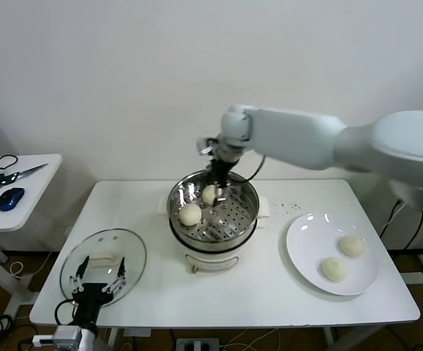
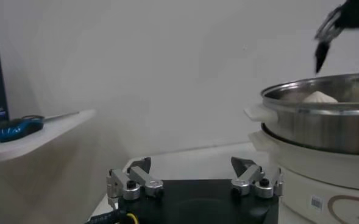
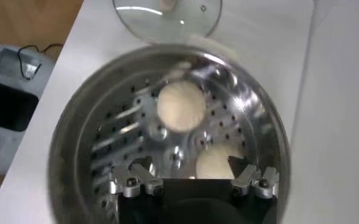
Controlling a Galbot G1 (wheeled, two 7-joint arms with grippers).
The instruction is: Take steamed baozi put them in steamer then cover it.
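The steel steamer (image 1: 254, 206) stands mid-table with two baozi inside, one (image 1: 190, 214) near its left wall and one (image 1: 211, 194) at the back. My right gripper (image 1: 217, 180) hovers open just above the back one, holding nothing. In the right wrist view its open jaws (image 3: 191, 167) stand over that bun (image 3: 216, 161), and the other bun (image 3: 180, 106) lies farther off. Two more baozi (image 1: 350, 246) (image 1: 334, 270) rest on the white plate (image 1: 303, 241). The glass cover (image 1: 103, 257) lies flat at the front left. My left gripper (image 1: 98, 284) waits open by it.
The steamer sits on a white pot base (image 1: 211, 257). A side table (image 1: 28, 164) beyond the table's left edge holds a blue mouse (image 1: 10, 197) and scissors. In the left wrist view the steamer wall (image 2: 325, 125) rises close by.
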